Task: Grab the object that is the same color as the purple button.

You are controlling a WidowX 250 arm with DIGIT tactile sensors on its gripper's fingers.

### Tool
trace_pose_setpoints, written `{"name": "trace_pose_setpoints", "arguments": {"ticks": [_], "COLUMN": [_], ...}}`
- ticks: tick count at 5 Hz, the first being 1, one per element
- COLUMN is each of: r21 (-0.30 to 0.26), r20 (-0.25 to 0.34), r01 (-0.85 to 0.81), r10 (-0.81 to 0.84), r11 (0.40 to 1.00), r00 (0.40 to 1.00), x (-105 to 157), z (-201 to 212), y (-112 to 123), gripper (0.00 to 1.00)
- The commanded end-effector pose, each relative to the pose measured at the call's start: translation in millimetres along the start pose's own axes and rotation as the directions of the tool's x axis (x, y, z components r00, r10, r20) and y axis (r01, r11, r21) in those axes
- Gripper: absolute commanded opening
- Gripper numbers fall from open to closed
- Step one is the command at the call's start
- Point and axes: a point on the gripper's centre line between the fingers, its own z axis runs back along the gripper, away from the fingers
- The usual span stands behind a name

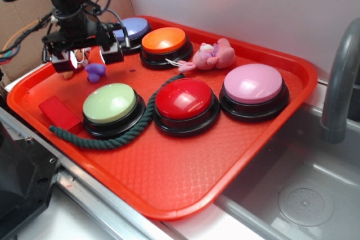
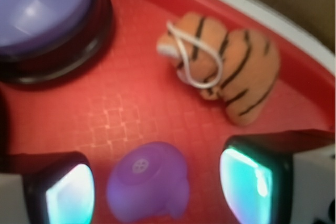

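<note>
Red tray (image 1: 185, 178): textured plastic, set beside a sink basin, carrying everything listed below.

My pincer (image 2: 157, 182): over the tray's far left corner, jaws apart, one pad (image 2: 71, 195) on each side of the purple toy with gaps showing. The toy is resting on the tray.

Purple toy (image 1: 95, 71): small, lumpy, rounded lobes, between my fingers, just near of the tiger.

Purple button (image 1: 134, 28): blue-violet dome on a black base, far left, close behind my pincer.

Orange striped tiger toy (image 2: 226, 69): plush with a white loop, lying against the tray's left rim.

Orange button (image 1: 164, 42): right of the purple one.

Pink plush animal (image 1: 214, 54): between the orange and pink buttons.

Pink button (image 1: 253, 85): right side.

Red button (image 1: 184, 100): centre.

Green button (image 1: 110, 105): near left.

Dark green rope (image 1: 107, 140): curls round the green button's near side and up between green and red.

Red block (image 1: 59, 113): flat, left of the green button.
</note>
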Motion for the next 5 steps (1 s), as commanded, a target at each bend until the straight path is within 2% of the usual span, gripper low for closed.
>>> {"name": "trace_pose_setpoints", "arguments": {"ticks": [1,2,3,4,5], "r21": [-0.013,-0.014,-0.036,-0.093,-0.151], "r20": [-0.005,-0.003,0.022,0.032,0.007], "r01": [-0.026,-0.030,-0.038,-0.010,0.132], "r10": [0.026,0.030,0.039,0.013,-0.133], "r11": [1.000,0.999,0.999,0.996,0.980], "r00": [1.000,1.000,0.999,0.999,0.991], "x": [2,0,3,11,15], "z": [-10,-13,-3,24,60], "y": [2,1,3,1,-7], "gripper": [1.00,1.00,0.00,0.00,0.00]}}
